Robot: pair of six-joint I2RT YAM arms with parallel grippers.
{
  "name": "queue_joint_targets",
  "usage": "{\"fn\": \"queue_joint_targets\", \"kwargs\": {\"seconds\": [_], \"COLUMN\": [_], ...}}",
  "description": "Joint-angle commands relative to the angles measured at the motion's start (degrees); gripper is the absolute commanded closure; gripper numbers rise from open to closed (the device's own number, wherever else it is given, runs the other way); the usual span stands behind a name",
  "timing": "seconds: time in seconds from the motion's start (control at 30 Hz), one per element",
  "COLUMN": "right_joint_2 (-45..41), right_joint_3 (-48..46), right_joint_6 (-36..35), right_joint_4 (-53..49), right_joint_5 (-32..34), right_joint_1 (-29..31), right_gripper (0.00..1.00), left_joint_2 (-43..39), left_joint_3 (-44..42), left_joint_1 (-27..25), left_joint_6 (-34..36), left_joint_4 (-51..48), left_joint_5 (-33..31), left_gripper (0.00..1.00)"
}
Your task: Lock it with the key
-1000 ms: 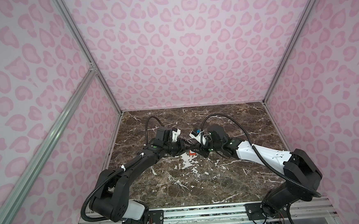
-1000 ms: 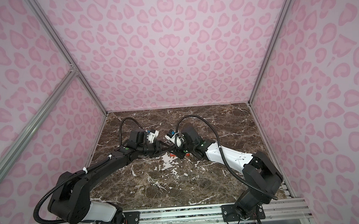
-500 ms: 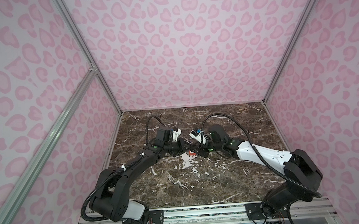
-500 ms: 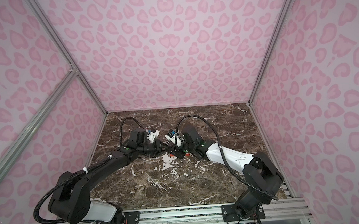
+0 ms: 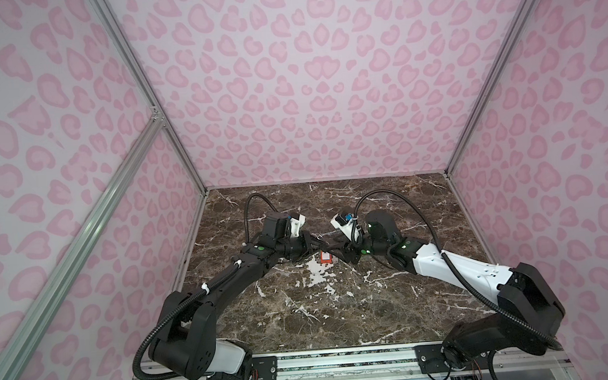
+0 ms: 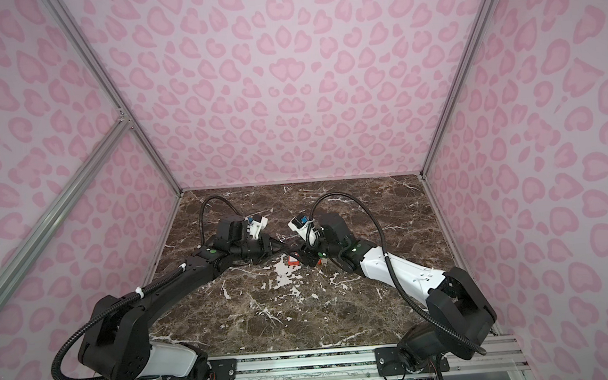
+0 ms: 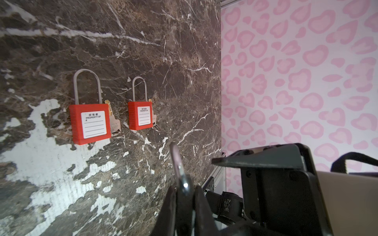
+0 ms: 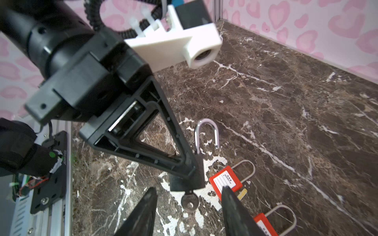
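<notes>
In the right wrist view my left gripper (image 8: 190,173) is shut on a black padlock (image 8: 184,185), held well above the marble table (image 8: 286,114). Its silver shackle (image 8: 206,132) points away from my right gripper. The key (image 8: 190,202) sits in the bottom of the lock with its round head sticking out. My right gripper (image 8: 188,192) is open, one finger on each side of the key head and neither touching it. In the left wrist view the left gripper (image 7: 184,190) pinches the lock and only the shackle (image 7: 176,161) shows. Both top views show the left gripper (image 5: 313,246) and right gripper (image 5: 339,255) meeting at mid-table.
Two red padlocks (image 7: 90,122) (image 7: 141,117) lie flat on the table below the grippers, each with a key beside it. One red padlock (image 5: 324,257) (image 6: 292,261) shows in both top views. Pink patterned walls (image 5: 307,89) enclose the table, and a metal rail (image 5: 341,358) runs along the front.
My right gripper's jaws have spread apart and let go of the key head. The left gripper has tightened on the padlock. Both arms have barely moved.
</notes>
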Motion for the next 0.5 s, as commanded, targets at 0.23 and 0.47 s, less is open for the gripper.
{"fn": "queue_joint_targets", "kwargs": {"seconds": [0.23, 0.47], "right_joint_2": [1.05, 7.31], "right_joint_3": [-0.25, 1.20], "right_joint_6": [35.60, 57.39], "right_joint_4": [22.56, 44.43], "right_joint_5": [-8.45, -10.57], "right_joint_1": [-5.44, -5.32], "right_gripper": [0.45, 0.46], "left_joint_2": [-12.37, -19.03], "left_joint_3": [-1.39, -3.49], "left_joint_1": [2.74, 6.88], "left_joint_6": [0.77, -1.82], "left_joint_4": [8.23, 16.22], "left_joint_5": [-11.45, -10.94], "left_gripper": [0.96, 0.96]}}
